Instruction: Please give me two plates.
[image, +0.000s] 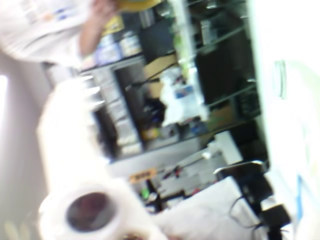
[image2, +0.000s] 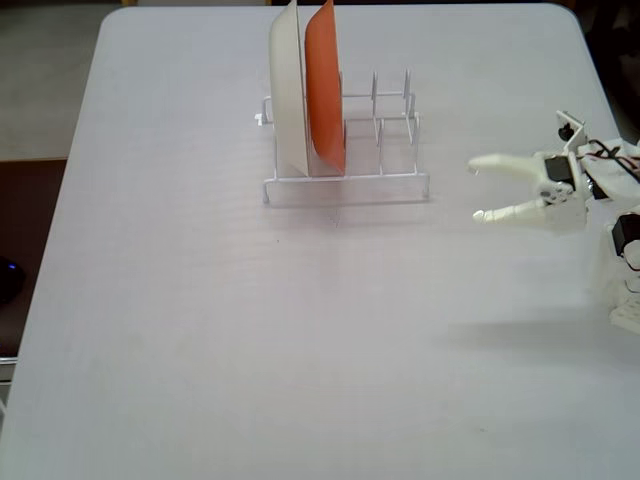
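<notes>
Wrist view, top edge: a bare hand (image: 100, 15) holds a yellow plate (image: 136, 4). Only a sliver of its rim shows, blurred, so its tilt and facing cannot be told. No blue plate in either view.

Fixed view: white wire rack (image2: 345, 150) on the pale worktop (image2: 250, 350), toward the far side. Two plates stand upright on edge in its left slots, just beside each other, faces turned left-right across the view: cream-white plate (image2: 288, 90) on the left, orange plate (image2: 325, 85) on the right. The slots to their right hold nothing.

White arm (image2: 600, 185) at the right edge, right of the rack and apart from it. Gripper (image2: 476, 190) points left toward the rack, roughly level, fingers spread wide with nothing between them.

Wrist view is heavily blurred: shelving and clutter, and the gripper's own white finger (image: 92, 210) at lower left.
</notes>
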